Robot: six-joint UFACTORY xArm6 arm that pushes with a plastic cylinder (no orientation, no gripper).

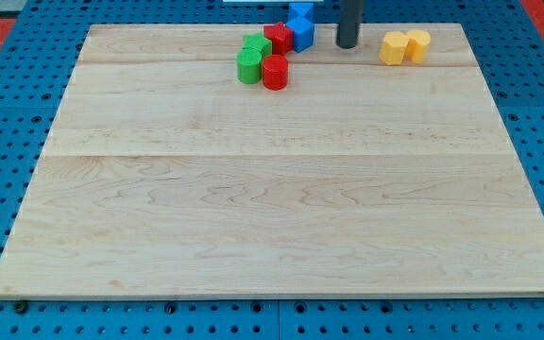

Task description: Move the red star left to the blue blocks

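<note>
Camera view: two blue blocks [300, 28], two red blocks [276, 57], two green blocks [252, 59], two yellow blocks [404, 46], my tip [348, 44] between, no hand

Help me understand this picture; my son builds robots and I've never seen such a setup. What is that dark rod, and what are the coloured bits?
One camera looks down at a pale wooden board on a blue perforated base. The dark rod is the arm's end; there is no hand, so nothing is held. My tip only pushes blocks. Near the view's top edge sit two blue blocks, a red star-like block, two green blocks and a red cylinder. Two yellow blocks lie right of the tip, which stands just right of the blue ones.
</note>
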